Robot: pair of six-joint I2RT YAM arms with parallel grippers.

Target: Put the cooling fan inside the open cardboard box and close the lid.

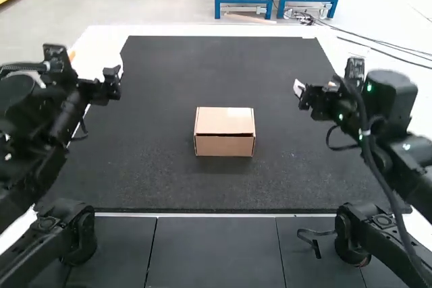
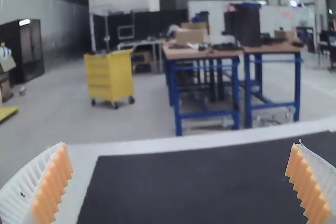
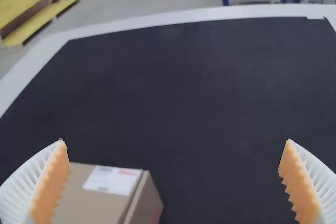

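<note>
- The small brown cardboard box (image 1: 225, 131) stands in the middle of the black mat (image 1: 169, 72) on the counter, its lid flaps flat and shut and a white label (image 3: 113, 180) on top.
- With the lid down I cannot tell whether the cooling fan is inside. Judged from the task, it probably is, and little remains to do.
- The box's long axis runs across the counter from the left arm's side to the right's. Its long front face is turned towards the arms' bases.
- The left arm (image 1: 67, 109) holds its jaws released, orange pads (image 2: 50, 187) spread wide. They sit well apart from the box and aim out over the mat's far edge.
- The right arm (image 1: 378, 106) also has its jaws released, pads (image 3: 299, 187) wide apart. The box lies below and ahead of them, towards the counter's middle.
- The right arm looks slightly nearer, so it would suit any final press on the lid.
</note>
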